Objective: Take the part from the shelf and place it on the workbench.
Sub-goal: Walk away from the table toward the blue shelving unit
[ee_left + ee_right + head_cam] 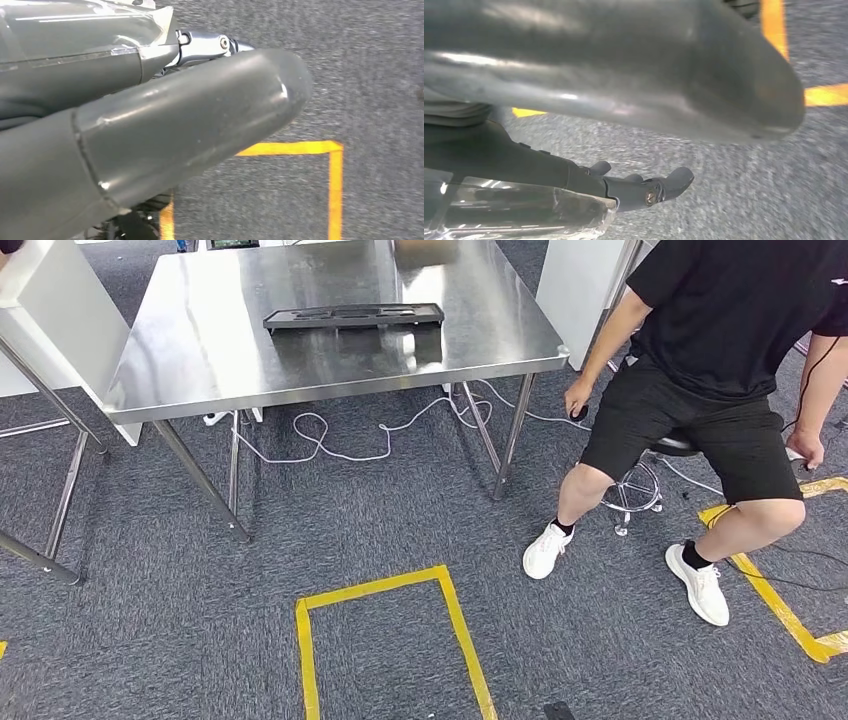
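Note:
A flat black part (353, 316) with several cut-outs lies on the stainless steel workbench (200, 350), toward its middle back. My left hand (190, 115) hangs over the grey carpet with its thick thumb stretched out and nothing in it. My right hand (624, 100) also hangs above the carpet. Its dark fingers (659, 187) lie straight and apart from the thumb, holding nothing.
A person in black (720, 350) sits on a stool (640, 480) right of the workbench, feet out on the carpet. A yellow tape square (390, 585) marks the floor in front of me. White cables (330, 435) lie under the bench. A white-panelled metal frame (50, 310) stands at the left.

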